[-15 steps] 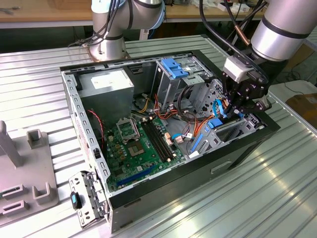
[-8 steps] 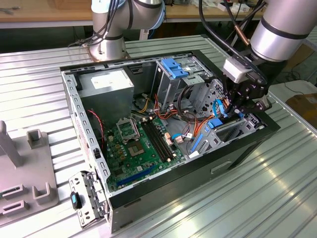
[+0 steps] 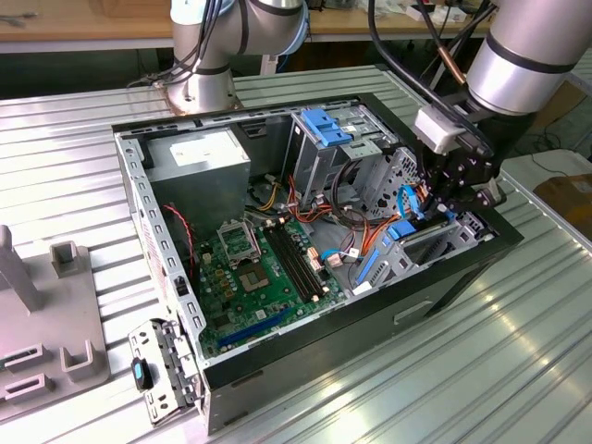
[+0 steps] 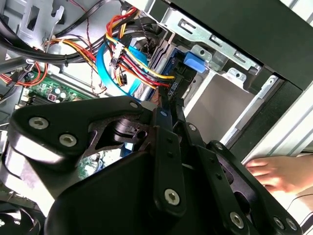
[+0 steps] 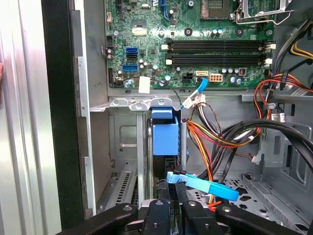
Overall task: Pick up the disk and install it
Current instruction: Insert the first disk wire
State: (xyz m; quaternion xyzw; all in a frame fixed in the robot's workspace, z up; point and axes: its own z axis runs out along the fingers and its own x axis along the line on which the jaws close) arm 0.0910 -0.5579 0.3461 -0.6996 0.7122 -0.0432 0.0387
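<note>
Open PC case [image 3: 305,356] lying flat on ribbed metal table [image 3: 481,370], side panel off, plenty of free room above. Tight at the corner toward the exterior view's right: gripper [image 3: 453,190] down inside the case there, hemmed by the black case wall on one side and a metal cage w/ blue latch [image 3: 324,125] on the other. Disk [image 3: 402,229] standing on edge in the drive bay at that corner, blue rail uppermost in the first wrist view [image 5: 164,134], bay's sheet-metal walls close on both flanks. Fingers [image 5: 159,215] drawn nearly together, pinching the disk's near edge; same narrow pinch seen in the second wrist view [image 4: 164,110]. Flat blue cable [image 5: 205,183] lying across just beside the fingertips; red, yellow and orange wires [image 5: 215,139] bunched next to the bay, little clearance. Inside the case: green circuit board [image 3: 250,268] on the floor, big grey box w/ white sticker [image 3: 199,153] at the far corner. Person's hand [image 4: 274,171] resting outside the case wall, well away from the gripper. Grey fixture [image 3: 46,305] on the table, well apart, at the exterior view's left.
</note>
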